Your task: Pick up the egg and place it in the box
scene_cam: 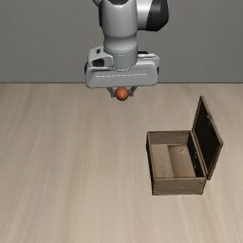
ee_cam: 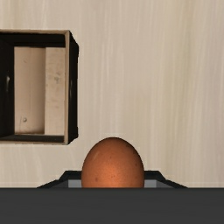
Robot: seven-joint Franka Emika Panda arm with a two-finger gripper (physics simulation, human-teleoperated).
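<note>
Egg: brown-orange egg (ee_cam: 113, 165), right up close in the wrist view, sitting between the fingers. In the exterior view the same egg (scene_cam: 122, 95) pokes out just under the hand.
Claw: gripper (scene_cam: 122, 90) is pinching the egg from both sides, so yeah, it's got it. The finger tips themselves are pretty much lost in the dark housing around the egg.
Height: egg looks clear of the table (scene_cam: 57, 161), not touching the wood; from the wrist view the planks (ee_cam: 149, 79) sit well below it.
Table: light wood grain, plain.
Box: dark wooden box (scene_cam: 178, 186) on the table, well apart from the egg, off toward the exterior view's right and farther forward than the hand.
Lid: lid (scene_cam: 208, 133) is swung open and stands up along the box's right-hand side in the exterior view.
Box inside: from the wrist view the box (ee_cam: 39, 87) shows a pale wood floor with dark walls around it.
Egg vs box: egg is not over the box, it hangs beside it.
</note>
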